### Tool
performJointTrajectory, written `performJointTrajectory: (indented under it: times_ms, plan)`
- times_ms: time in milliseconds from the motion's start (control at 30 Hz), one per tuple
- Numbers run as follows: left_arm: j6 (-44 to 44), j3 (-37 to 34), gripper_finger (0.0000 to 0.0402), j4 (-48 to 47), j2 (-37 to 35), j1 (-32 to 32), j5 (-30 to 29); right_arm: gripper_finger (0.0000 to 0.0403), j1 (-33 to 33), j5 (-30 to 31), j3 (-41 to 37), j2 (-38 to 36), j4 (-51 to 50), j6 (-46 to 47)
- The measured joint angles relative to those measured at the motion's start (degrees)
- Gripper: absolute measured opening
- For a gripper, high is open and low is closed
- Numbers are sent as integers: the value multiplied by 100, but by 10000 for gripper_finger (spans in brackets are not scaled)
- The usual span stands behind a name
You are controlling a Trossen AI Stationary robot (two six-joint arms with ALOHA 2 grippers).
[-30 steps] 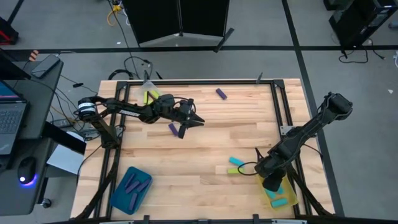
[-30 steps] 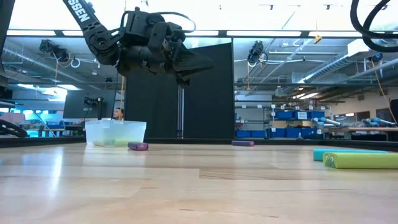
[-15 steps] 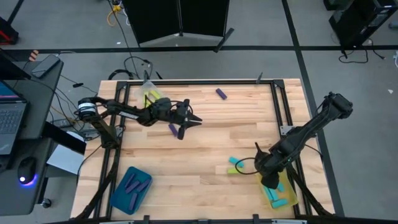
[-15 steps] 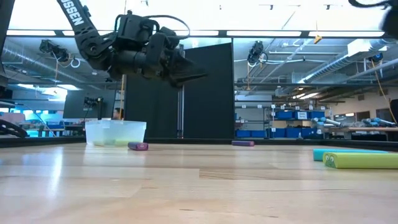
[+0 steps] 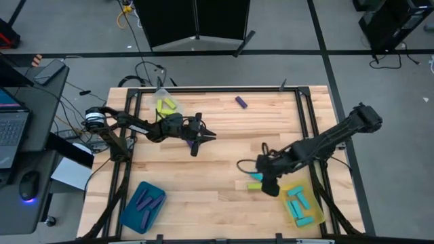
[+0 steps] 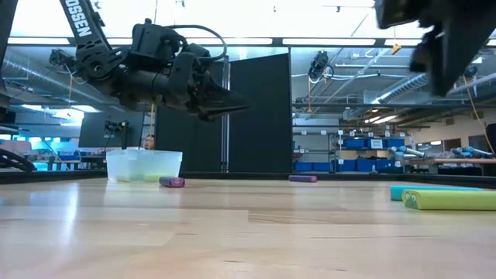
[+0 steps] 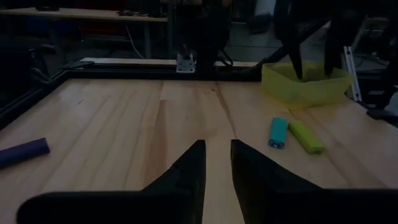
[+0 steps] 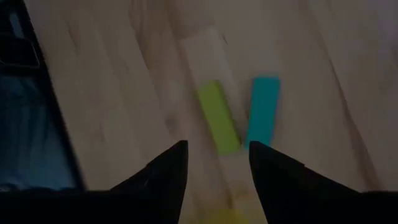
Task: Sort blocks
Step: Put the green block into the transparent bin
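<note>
Cyan block (image 5: 255, 177) and yellow-green block (image 5: 254, 186) side by side at table's four o'clock, right gripper (image 5: 267, 190) just above them, fingers parted, empty, yellow tray (image 5: 313, 208) at its four o'clock, left gripper (image 5: 202, 137) mid-table, narrow gap, empty.
</note>
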Motion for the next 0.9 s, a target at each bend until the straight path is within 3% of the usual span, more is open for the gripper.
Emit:
performJointTrajectory:
  times_ms: [133,333,900]
  plan:
    - [8,-39,81,-2,0,-17,-100,181,-14,34,0,772,406,-741]
    - [10,-41,81,-7,0,-22,-100,181,37,33,0,1607,690,-1079]
    - [5,-43,81,-39,0,-37,-95,181,521,249,0,2004,699,-1542]
